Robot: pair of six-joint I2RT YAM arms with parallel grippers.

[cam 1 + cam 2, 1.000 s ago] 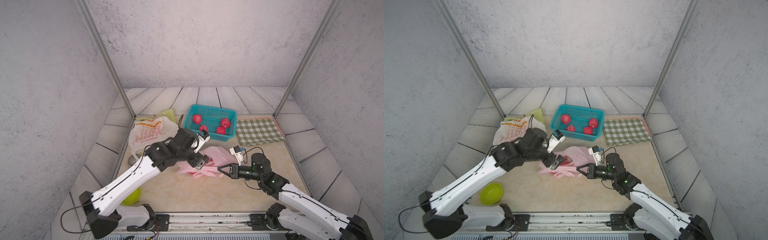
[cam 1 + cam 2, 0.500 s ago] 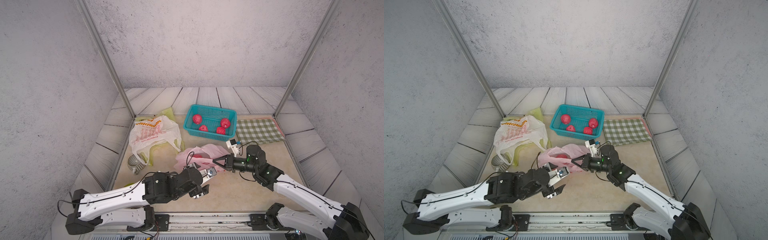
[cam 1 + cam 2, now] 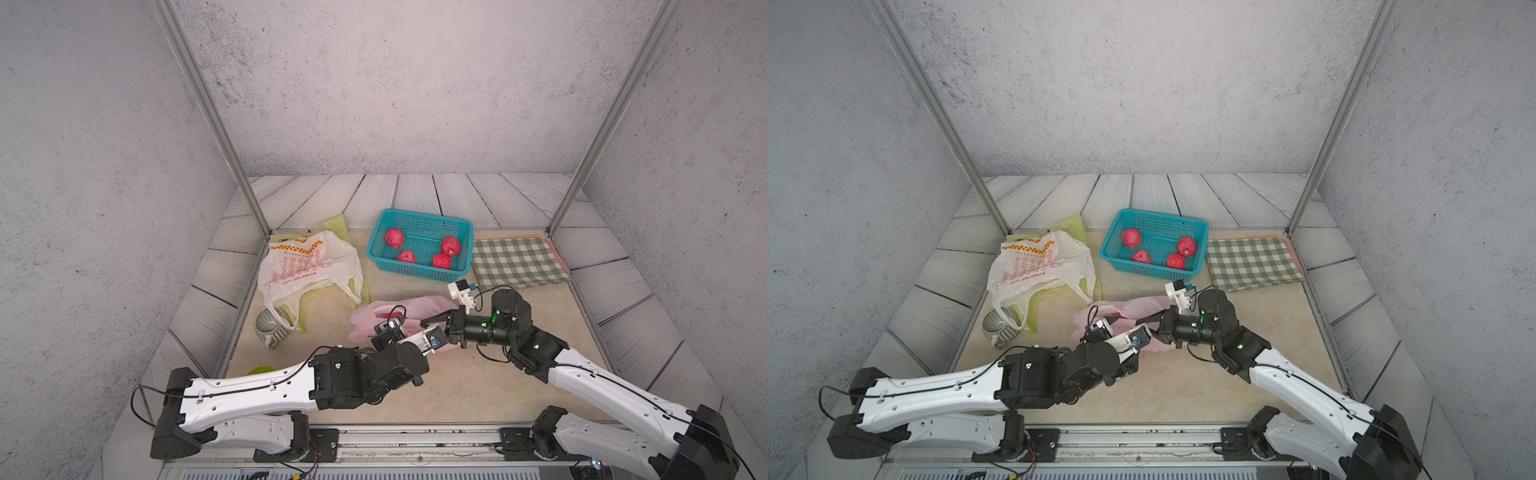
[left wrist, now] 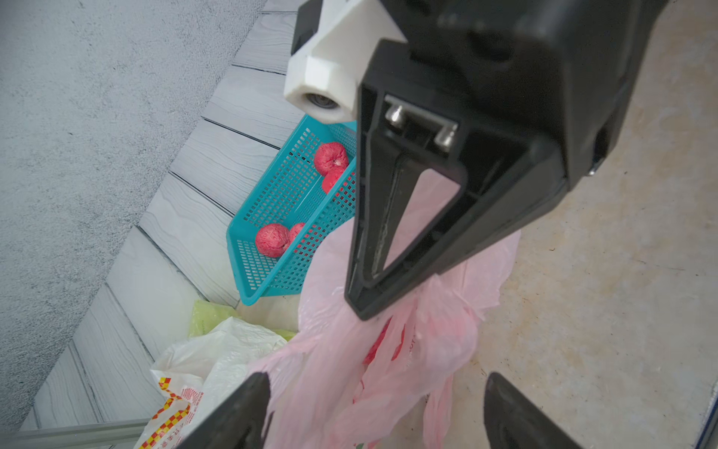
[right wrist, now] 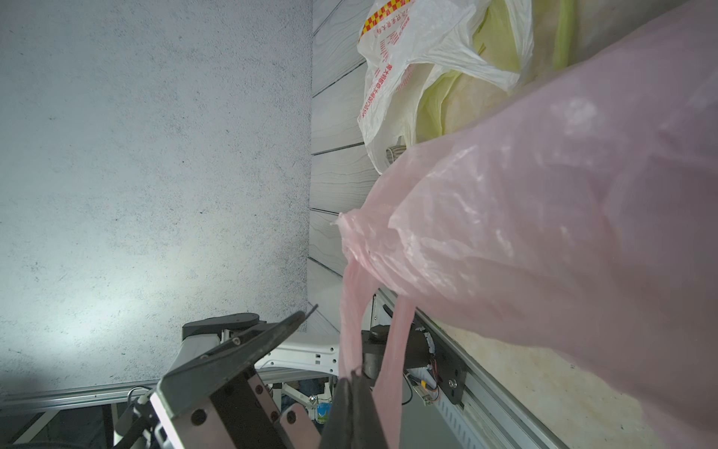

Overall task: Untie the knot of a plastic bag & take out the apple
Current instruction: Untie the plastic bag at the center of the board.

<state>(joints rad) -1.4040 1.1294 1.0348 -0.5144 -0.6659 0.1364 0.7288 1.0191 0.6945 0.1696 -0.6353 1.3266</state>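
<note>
Right wrist: right gripper point(image 5: 351, 379) pinching pink bag point(image 5: 544, 241)

Right gripper point(image 3: 1144, 321) pinching pink bag point(image 3: 1142, 306); left gripper point(image 3: 1124, 328) just beside; apples point(image 3: 1131, 237) in teal basket point(image 3: 1144, 271)

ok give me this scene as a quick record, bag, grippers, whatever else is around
pink bag: crumpled, in front of the basket
right gripper: shut on the pink bag's handle strips
left gripper: open, by the pink bag, holding nothing
basket: teal, four red apples inside
white bag: printed, beside the basket
checked cloth: flat, on the basket's other side
</note>
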